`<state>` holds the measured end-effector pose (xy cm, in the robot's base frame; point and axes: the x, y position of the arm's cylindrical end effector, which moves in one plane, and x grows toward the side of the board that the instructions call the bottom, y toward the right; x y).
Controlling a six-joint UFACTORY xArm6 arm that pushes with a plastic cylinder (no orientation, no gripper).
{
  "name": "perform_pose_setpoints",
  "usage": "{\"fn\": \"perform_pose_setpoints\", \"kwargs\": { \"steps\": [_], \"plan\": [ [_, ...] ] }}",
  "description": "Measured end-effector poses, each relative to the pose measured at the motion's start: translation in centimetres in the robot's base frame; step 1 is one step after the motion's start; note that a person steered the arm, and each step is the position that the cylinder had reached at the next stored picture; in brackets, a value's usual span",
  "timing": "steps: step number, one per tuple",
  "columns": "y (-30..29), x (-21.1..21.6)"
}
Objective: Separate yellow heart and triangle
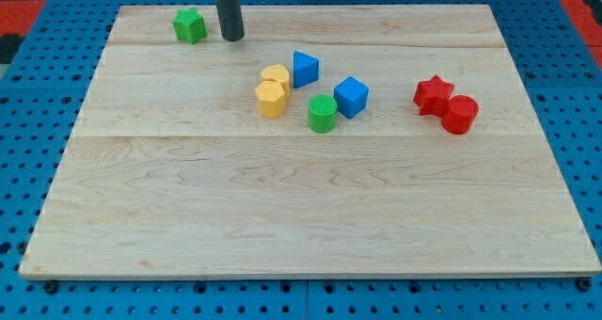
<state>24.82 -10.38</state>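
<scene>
dark rod tool, my tip (231, 38), free, touching nothing, far-left on wooden bench (282, 216); yellow heart block (276, 75) close to blue triangle block (304, 68), both nearer, to right of tip.

Yellow heart (276, 74) lying flat near board centre, blue triangle (304, 68) just off its right side

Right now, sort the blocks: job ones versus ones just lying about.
Job: yellow heart, close to blue triangle; my tip, toward the view's top left of them.
Lying about: yellow hexagon, blue cube, green cylinder, green star, red star, red cylinder.
</scene>
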Motion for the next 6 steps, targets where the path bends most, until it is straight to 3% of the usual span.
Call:
{"fn": "perform_pose_setpoints", "kwargs": {
  "steps": [1, 2, 4, 6],
  "plan": [
    [-4.6, -0.3],
    [-4.6, 1.1],
    [8.4, 9.2],
    [13.3, 12.1]
  ]
}}
